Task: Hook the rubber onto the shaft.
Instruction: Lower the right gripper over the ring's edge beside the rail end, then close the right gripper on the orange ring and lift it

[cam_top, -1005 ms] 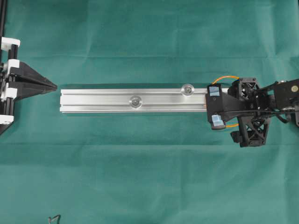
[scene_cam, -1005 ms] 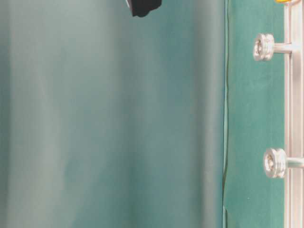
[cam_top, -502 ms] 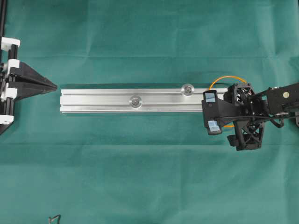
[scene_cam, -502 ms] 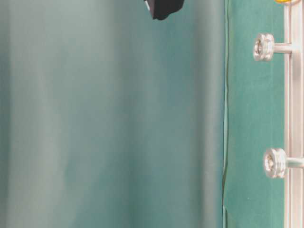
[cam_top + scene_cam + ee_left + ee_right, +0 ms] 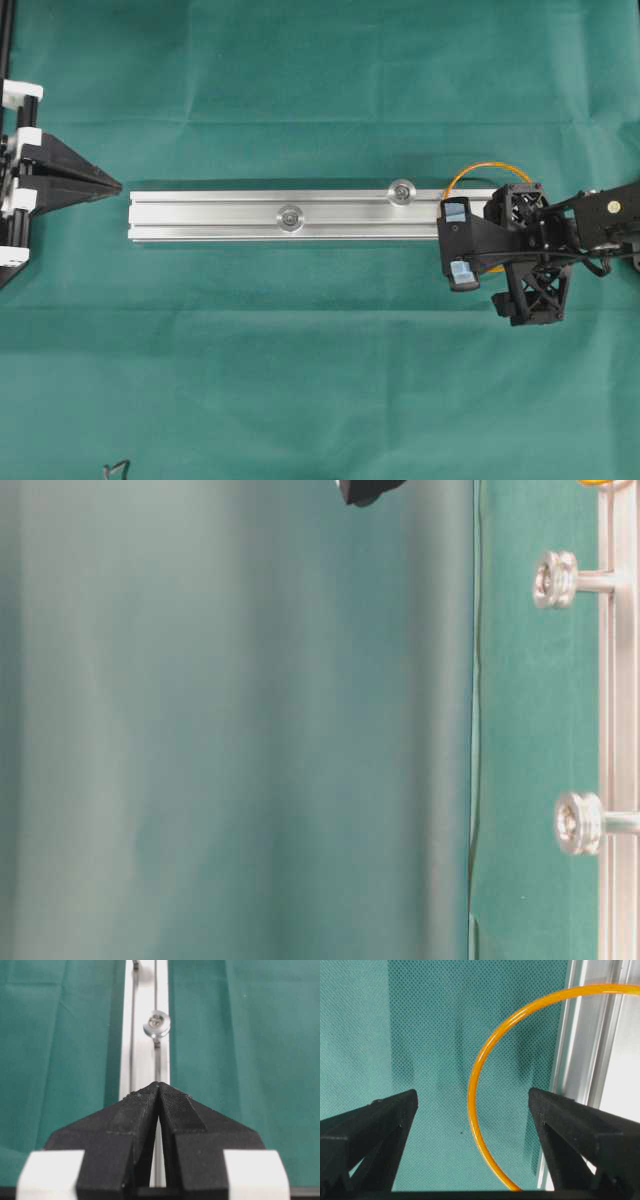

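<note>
Two grippers, right gripper (image 5: 460, 242) with jaws apart over the rail (image 5: 285, 216) end, orange rubber (image 5: 487, 1060) lying loose between them, left gripper (image 5: 159, 1091) pinched together off the rail's far end, holding nothing.

The left gripper (image 5: 159, 1091) is closed, its tips together over the near end of the rail (image 5: 145, 1055). Two shafts stand farther along the rail, on green cloth (image 5: 240, 1040).
</note>
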Controlling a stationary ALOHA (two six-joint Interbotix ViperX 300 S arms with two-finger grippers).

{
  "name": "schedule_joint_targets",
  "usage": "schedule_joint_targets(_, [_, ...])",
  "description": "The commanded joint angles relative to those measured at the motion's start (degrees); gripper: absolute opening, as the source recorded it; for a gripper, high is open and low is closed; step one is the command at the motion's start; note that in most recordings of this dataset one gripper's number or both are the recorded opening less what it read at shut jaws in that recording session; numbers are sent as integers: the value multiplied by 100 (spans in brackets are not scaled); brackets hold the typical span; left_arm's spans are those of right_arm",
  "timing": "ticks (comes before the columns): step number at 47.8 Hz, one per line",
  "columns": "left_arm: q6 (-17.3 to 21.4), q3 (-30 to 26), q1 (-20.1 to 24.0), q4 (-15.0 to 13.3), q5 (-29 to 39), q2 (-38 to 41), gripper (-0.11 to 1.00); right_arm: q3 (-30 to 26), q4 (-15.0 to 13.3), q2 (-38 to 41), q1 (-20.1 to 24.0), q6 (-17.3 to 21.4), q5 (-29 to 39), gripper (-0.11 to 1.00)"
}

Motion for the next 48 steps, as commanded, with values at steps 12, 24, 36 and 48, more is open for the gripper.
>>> schedule_joint_targets(12, [9,-176,-9,18,-18,44,0,-70,18,-44,18,0,-44,85])
schedule_joint_targets(24, [9,-176,-9,9,-18,44,0,-132,0,-44,18,70,-44,25])
schedule_joint_targets(36, [9,-176,-9,18,-18,44,0,-141,-35,-44,18,308,-44,7])
schedule_joint_targets(48, [9,-176,-9,9,-18,44,0,-158,-35,-44,18,299,-44,7])
